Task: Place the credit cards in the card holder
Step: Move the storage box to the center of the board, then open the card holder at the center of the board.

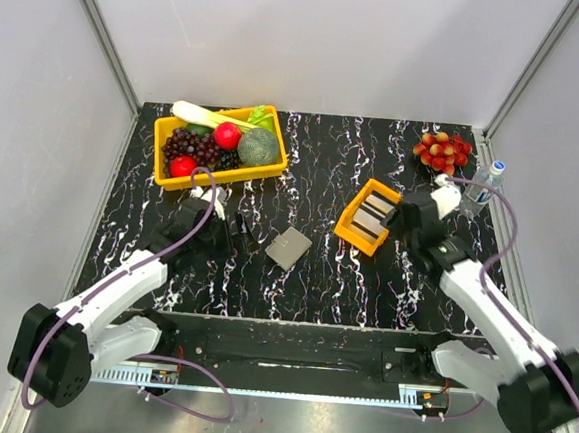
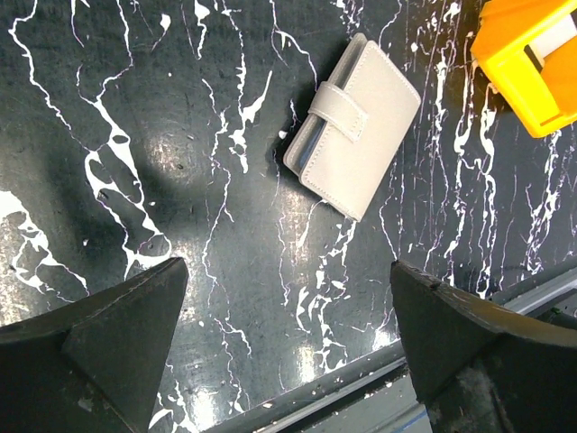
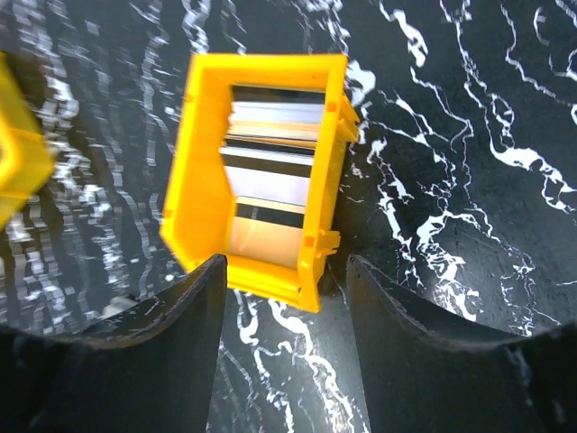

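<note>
**Card transfer not yet begun: cards in the tray, holder folded shut**

Top view: the card holder [image 1: 288,248] lies flat on the table [image 1: 324,159], roughly midway between the 2 arms. It is apart from the small orange tray [image 1: 353,237] to its right. The left wrist view shows the card holder folded, with its strap [image 2: 343,110] lying across the front. The credit cards [image 3: 270,180] lie overlapping in the small orange tray, showing silvery-grey, dark and tan faces. On this evidence no step of the task is complete. The holder has to be opened, and each card then has to be lifted out and slid into a pocket.

The left gripper [image 2: 287,280] hovers near the card holder, short of it, with its jaws spread fully wide and nothing between them. The right gripper [image 3: 281,275] is partly open, its jaws astride the near end of the small orange tray. A thin dark gap on 1 side suggests that the tray is not clamped, and no card is in the jaws.

Limits of the views: the right wrist view is motion-blurred, so the cards cannot be counted and contact between jaws and tray is uncertain. The holder's inside and its pockets are hidden. Whether the strap is fastened or merely laid over cannot be told. In the top view the right gripper hides the tray's right edge.
</note>
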`<state>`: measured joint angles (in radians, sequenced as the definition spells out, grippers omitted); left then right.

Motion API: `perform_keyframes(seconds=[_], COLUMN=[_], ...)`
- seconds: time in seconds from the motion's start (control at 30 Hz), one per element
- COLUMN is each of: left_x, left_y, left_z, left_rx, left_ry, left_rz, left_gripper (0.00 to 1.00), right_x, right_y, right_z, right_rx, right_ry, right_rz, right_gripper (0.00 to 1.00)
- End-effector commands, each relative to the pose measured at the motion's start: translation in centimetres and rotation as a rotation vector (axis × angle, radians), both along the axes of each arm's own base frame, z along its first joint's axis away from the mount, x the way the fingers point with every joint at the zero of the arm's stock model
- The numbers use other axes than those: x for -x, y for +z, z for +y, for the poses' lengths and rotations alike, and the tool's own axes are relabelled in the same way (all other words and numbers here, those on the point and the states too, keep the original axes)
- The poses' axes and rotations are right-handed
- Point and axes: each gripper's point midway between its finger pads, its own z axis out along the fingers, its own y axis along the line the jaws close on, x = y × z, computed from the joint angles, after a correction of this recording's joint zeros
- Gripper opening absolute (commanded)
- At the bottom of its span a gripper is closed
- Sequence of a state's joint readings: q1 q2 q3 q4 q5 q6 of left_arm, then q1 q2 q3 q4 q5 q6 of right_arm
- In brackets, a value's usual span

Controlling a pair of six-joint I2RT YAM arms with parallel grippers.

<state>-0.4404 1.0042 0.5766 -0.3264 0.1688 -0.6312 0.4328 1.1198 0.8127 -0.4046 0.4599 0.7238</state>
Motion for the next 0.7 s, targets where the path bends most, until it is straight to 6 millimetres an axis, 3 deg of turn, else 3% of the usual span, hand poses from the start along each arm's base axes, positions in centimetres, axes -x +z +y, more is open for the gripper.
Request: perform_keyframes(seconds=[0.0, 0.1, 0.17, 0.27, 0.43, 0.5, 0.67], left_x=[-1.0, -1.7, -2.3, -3.1, -3.1, -3.1, -3.8], left_y=[-0.3, -0.5, -0.8, -1.4, -3.6, -3.8, -3.8], left_z=[-0.6, -1.8, -2.5, -3.6, -5.1, -5.5, -6.4], left_rx=[0.024, 0.063, 0.07, 0.053, 0.063, 0.082, 0.112], left_ry=[0.015, -0.008, -0.024, -0.056, -0.1, -0.101, -0.115], left_rz=[-0.021, -0.014, -0.004, 0.018, 0.091, 0.096, 0.08], left_gripper=[0.99, 0.99, 0.99, 0.95, 0.82, 0.81, 0.81], right_x=[2.6, 3.5, 3.9, 4.6, 4.2, 4.0, 3.1], right_y=[3.9, 4.8, 4.5, 2.1, -1.1, -2.9, -4.4], right_z=[-0.1, 4.3, 8.4, 13.7, 18.1, 19.0, 21.3], right_rx=[-0.034, -0.188, -0.302, -0.371, -0.371, -0.37, -0.416], right_ry=[0.077, 0.268, 0.419, 0.559, 0.659, 0.659, 0.698], right_rz=[-0.125, -0.134, -0.11, 0.001, 0.164, 0.216, 0.243], right_gripper=[0.62, 0.62, 0.62, 0.61, 0.63, 0.63, 0.63])
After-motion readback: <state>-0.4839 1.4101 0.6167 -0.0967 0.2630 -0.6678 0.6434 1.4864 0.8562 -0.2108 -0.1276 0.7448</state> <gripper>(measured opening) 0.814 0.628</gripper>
